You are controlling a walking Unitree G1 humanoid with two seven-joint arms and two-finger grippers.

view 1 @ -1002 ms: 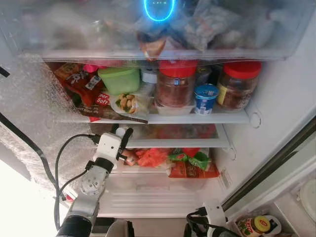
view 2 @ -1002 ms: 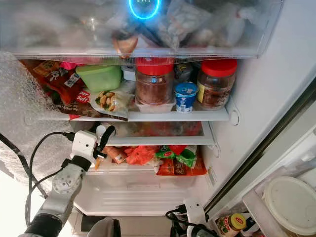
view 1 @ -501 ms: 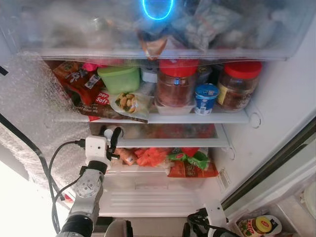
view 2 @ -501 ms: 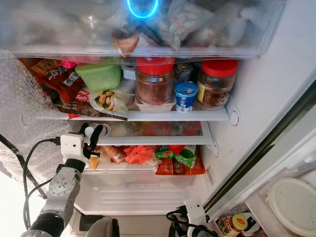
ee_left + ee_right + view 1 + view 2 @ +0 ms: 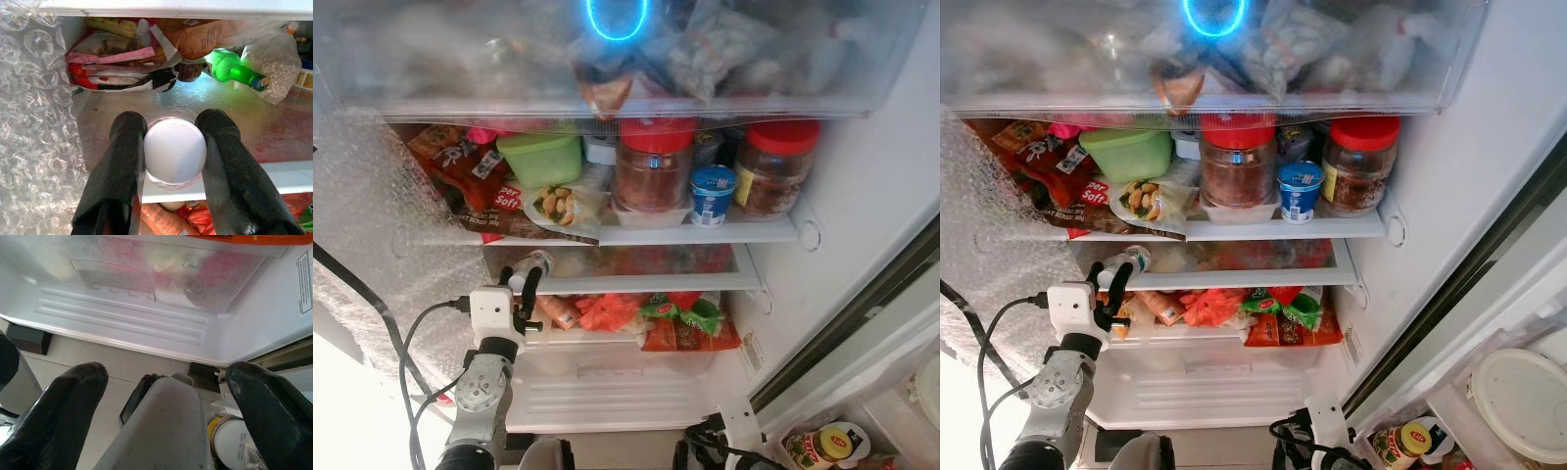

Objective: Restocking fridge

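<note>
L wrist view: white ribbed cap [image 5: 174,151] of a clear bottle [image 5: 168,180] end-on, black fingers [image 5: 128,147] on both sides touching it; behind it on the shelf a stack of flat packets [image 5: 117,68], green bottle [image 5: 234,70] lying down, bag of grain [image 5: 272,63].
Head views: same bottle [image 5: 533,264] seen from the side, lying at the L end of the narrow middle shelf [image 5: 646,282], cap toward the robot; stuff behind it hidden by shelf front.
L gripper [image 5: 517,290]: closed around the bottle's cap end, at the shelf edge.
R gripper [image 5: 161,382]: hangs low by fridge base, fingers spread wide, nothing between them.
R wrist view: fridge bottom drawer front [image 5: 146,279], floor, jar w/ white lid [image 5: 230,435].
Bottle look: clear body, white cap, label can't be read.
Upper shelf [image 5: 705,233]: green tub [image 5: 543,159], two red-lid jars [image 5: 654,164], blue-lid cup [image 5: 713,195], nut packet [image 5: 560,206], red snack bags [image 5: 460,166].
Low shelf: orange and green packets [image 5: 656,318].
Top drawer [image 5: 460,59]: frosted, bags inside, blurred.
L wall: bubble wrap [image 5: 372,215].
</note>
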